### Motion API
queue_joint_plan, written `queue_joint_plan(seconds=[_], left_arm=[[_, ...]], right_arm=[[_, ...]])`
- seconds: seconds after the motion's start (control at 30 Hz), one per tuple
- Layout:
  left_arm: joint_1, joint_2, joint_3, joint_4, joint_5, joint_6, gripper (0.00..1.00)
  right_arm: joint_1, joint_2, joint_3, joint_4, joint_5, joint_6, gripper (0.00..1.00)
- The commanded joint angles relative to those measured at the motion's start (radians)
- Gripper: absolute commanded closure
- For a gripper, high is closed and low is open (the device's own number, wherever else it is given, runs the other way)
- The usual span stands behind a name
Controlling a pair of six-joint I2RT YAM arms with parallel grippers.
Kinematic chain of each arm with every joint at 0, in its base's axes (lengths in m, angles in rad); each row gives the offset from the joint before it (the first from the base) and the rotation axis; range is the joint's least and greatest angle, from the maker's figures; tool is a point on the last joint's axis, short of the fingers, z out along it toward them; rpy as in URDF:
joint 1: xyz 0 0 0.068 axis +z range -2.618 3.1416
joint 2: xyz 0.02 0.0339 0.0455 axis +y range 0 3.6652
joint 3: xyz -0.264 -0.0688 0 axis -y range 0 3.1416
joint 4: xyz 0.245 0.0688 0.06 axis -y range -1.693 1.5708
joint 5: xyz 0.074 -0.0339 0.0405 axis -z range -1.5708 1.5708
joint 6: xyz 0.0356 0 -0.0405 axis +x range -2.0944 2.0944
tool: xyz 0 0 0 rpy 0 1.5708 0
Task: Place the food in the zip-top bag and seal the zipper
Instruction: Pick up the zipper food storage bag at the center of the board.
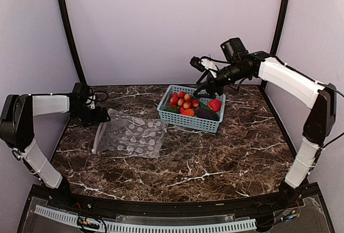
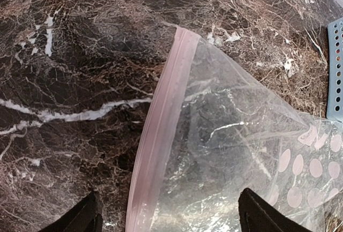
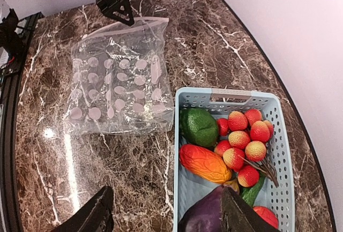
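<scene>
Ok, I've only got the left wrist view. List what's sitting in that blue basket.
Observer: A green pepper, mango, eggplant, strawberry and a cluster of red-yellow balls.
Operator: Now place the right pincer for me.
Observer: The right pincer hangs open above the basket, holding nothing.
Operator: Check the rest of the bag.
Observer: The bag lies flat on the table, nothing inside.

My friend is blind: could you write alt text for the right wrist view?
A light blue basket of toy fruit and vegetables sits on a dark marble table, below the open right gripper. Beside it lies a clear dotted plastic bag, with the left gripper near its far edge.
</scene>
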Motion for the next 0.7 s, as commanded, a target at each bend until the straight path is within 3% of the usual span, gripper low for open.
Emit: queue_joint_plan(seconds=[0.0,0.23,0.37,0.47,0.57,0.67], left_arm=[[0.009,0.018,-0.006,-0.012,0.006,0.035,0.15],[0.013,0.086,0.063,-0.043,0.11,0.02,0.27],[0.014,0.08,0.07,-0.034,0.161,0.015,0.47],[0.014,0.059,0.055,-0.021,0.193,-0.003,0.76],[0.013,0.004,0.039,-0.025,0.209,-0.011,0.91],[0.013,-0.072,0.036,-0.039,0.222,-0.001,0.98]], right_arm=[[-0.026,-0.089,-0.127,-0.011,-0.046,0.041,0.34],[-0.049,-0.197,-0.182,-0.032,0.009,0.026,0.34],[-0.054,-0.257,-0.211,-0.042,-0.001,0.039,0.34],[-0.054,-0.293,-0.261,-0.015,-0.003,0.05,0.34],[-0.053,-0.303,-0.286,-0.003,-0.015,0.071,0.34],[-0.054,-0.315,-0.287,0.001,-0.04,0.089,0.34]])
